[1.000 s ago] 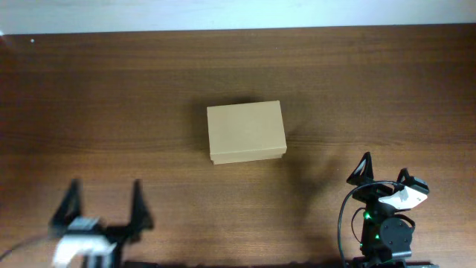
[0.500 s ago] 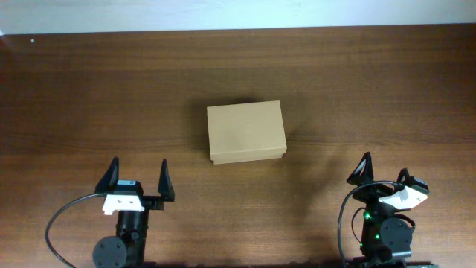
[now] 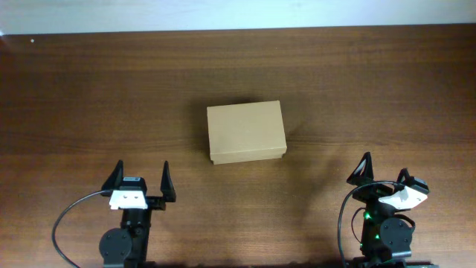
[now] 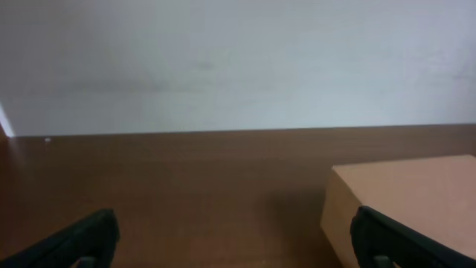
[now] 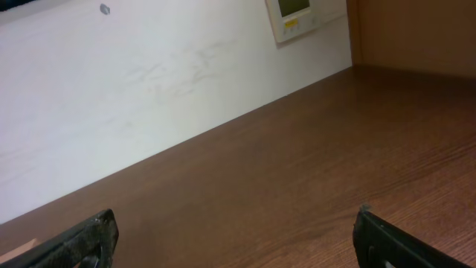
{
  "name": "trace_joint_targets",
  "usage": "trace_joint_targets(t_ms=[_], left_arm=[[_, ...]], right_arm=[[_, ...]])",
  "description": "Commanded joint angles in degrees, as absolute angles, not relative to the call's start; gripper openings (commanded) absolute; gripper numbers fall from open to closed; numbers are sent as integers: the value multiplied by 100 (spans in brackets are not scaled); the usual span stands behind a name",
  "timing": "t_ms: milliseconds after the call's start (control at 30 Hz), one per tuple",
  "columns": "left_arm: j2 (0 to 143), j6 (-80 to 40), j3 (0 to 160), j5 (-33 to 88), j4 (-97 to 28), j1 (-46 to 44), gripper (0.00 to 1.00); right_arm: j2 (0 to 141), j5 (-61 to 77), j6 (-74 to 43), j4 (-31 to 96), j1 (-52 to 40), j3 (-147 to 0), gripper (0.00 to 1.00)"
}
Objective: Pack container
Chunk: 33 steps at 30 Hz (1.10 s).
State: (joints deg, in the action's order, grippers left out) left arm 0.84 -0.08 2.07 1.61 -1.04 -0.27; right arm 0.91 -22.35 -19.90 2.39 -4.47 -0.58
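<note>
The container [image 3: 246, 132] is a small tan cardboard box with its flap lid shut, standing in the middle of the brown table. Its near corner also shows at the right of the left wrist view [image 4: 405, 201]. My left gripper [image 3: 140, 179] is open and empty near the front edge, left of and below the box. My right gripper [image 3: 384, 172] is open and empty at the front right, well apart from the box. In the wrist views both pairs of black fingertips are spread wide with bare table between them [image 4: 234, 238] [image 5: 236, 238].
A white wall [image 3: 223, 13] runs along the table's far edge. In the right wrist view a white wall panel with a small screen [image 5: 297, 16] hangs on the wall. Black cables [image 3: 71, 219] loop beside each arm base.
My left arm has swung in from the lower left and settled closer to the box, fingers pointing at the far wall. The right arm and the box have not moved.
</note>
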Motion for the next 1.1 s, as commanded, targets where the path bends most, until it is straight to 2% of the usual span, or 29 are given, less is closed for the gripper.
trace_joint_targets(t_ms=[0, 233, 1067], left_arm=[[34, -23, 106, 261, -108, 8, 100], [34, -27, 49, 281, -436, 8, 100], [38, -25, 51, 266, -436, 8, 99]], right_arm=[[51, -2202, -2003, 283, -405, -32, 99], [51, -2202, -2003, 283, -405, -32, 99], [51, -2202, -2003, 283, -405, -32, 99]])
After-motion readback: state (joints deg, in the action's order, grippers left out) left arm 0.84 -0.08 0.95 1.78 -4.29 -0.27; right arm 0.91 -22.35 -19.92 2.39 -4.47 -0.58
